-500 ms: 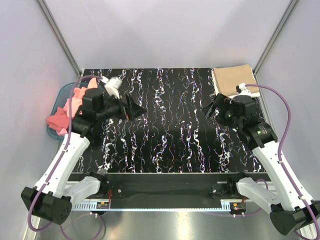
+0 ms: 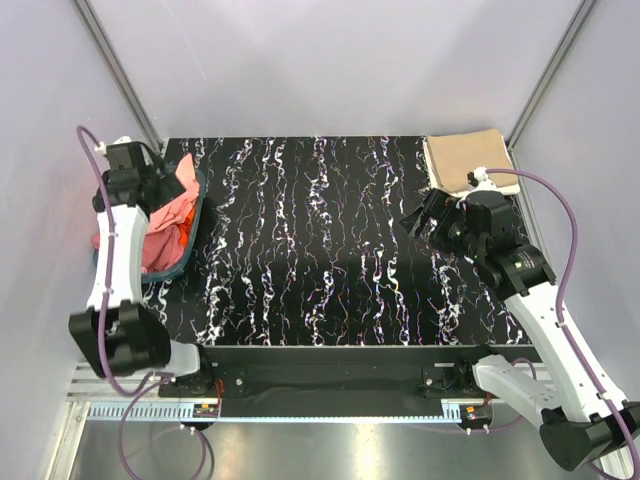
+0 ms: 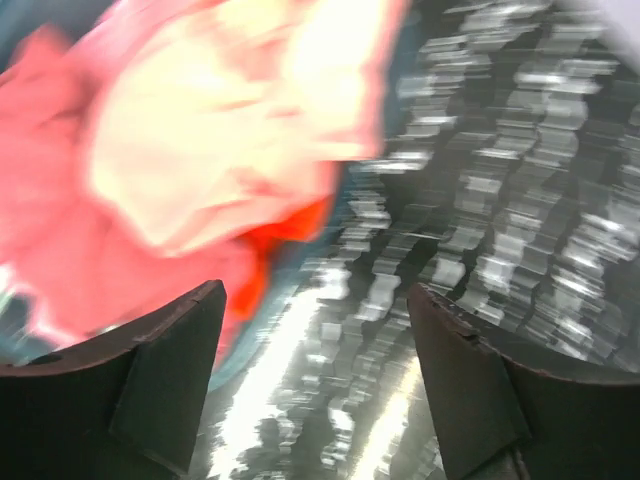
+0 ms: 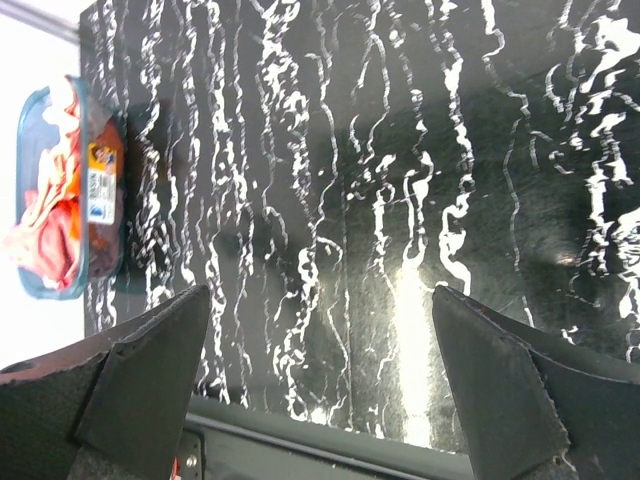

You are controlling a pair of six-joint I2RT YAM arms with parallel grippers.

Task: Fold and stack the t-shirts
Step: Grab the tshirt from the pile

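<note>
The left gripper [image 3: 315,300], spread and empty, hovered over pink and orange t-shirts [image 2: 168,215] heaped in a basket [image 2: 196,230] at the left edge of the desk [image 2: 330,260]. The right gripper [image 4: 320,300] hung spread near 1 folded tan t-shirt [image 2: 465,160]. A deep pinch could snag 2 shirts or tip the basket.

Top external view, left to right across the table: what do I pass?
Teal basket with the heaped pink and orange t-shirts → marbled table → right end effector, open → folded tan t-shirt.

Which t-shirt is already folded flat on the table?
The tan t-shirt at the far right corner of the table, a flat rectangle; the pink and orange t-shirts lie crumpled in the teal basket at the left edge.
</note>
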